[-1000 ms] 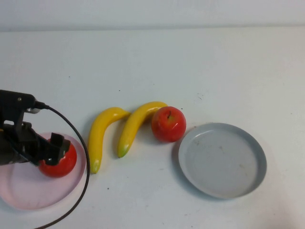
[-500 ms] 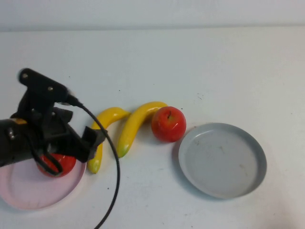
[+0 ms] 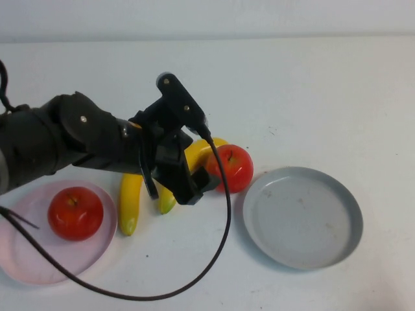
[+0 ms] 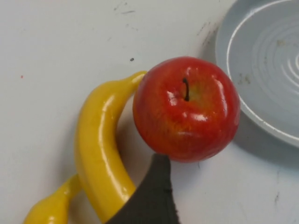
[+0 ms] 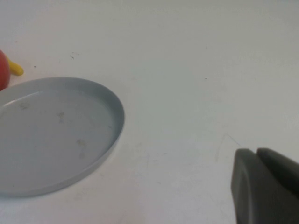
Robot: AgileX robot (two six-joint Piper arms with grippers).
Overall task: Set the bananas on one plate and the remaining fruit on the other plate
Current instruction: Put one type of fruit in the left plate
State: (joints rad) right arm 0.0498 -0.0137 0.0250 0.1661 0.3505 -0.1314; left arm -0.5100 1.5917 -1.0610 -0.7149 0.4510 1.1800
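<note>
Glossy red apple touches yellow banana.

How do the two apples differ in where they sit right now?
The left apple rests on the pink plate; the right apple sits on the bare table beside the grey plate. The left apple touches no fruit; the right apple leans against a banana, with the open left gripper beside it. Both are red and upright.

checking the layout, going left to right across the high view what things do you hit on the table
pink plate → apple on it → left banana → open left gripper above the second banana → second apple → empty grey plate. Right gripper parked off to the right.
</note>
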